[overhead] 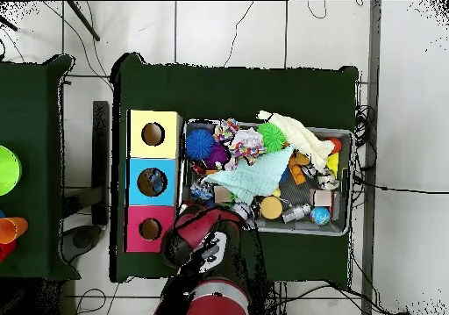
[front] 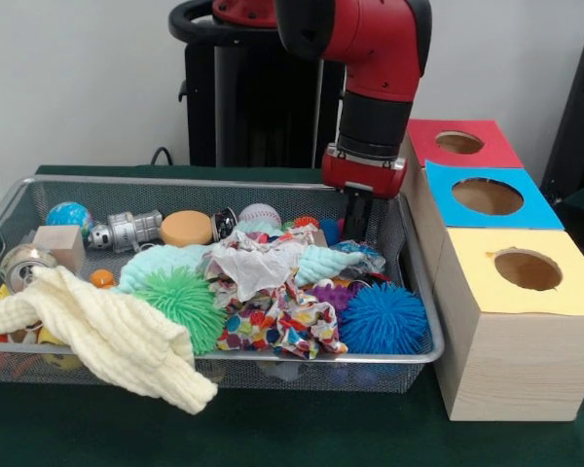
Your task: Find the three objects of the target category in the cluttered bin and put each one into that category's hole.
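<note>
A dark green table (front: 273, 428) holds a wire bin (front: 423, 292) full of toys and cloths. The floor (overhead: 228, 31) around it has pale tiles with black cables. At the right of the front view stands a wooden box with three round holes: a red top (front: 462, 144), a blue top (front: 489, 197) and a yellow top (front: 526, 270). In the bin lie a blue spiky ball (front: 382, 319), a green spiky ball (front: 187, 302), a cream knitted cloth (front: 107, 336) and a small globe ball (front: 70, 216). The red arm (front: 375, 88) comes down from the top middle. Its gripper (front: 356, 226) dips into the bin's back right corner, near the red hole. I cannot tell how its tips are set.
</note>
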Robot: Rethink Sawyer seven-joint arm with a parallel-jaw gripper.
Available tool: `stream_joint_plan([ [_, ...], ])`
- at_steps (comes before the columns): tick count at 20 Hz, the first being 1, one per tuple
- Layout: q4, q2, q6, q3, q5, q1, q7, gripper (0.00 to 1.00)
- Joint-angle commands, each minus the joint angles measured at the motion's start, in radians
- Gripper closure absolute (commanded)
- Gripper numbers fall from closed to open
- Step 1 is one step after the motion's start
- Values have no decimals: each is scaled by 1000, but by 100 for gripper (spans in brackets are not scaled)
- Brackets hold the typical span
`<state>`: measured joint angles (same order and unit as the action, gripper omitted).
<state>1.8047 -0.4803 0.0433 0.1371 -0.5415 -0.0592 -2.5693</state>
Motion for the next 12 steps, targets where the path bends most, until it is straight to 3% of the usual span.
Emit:
stream_joint_plan([
  [1,-28,-111,192,-115,57,27,38,100],
  [12,-49,-163,269,-161,36,65,71,100],
])
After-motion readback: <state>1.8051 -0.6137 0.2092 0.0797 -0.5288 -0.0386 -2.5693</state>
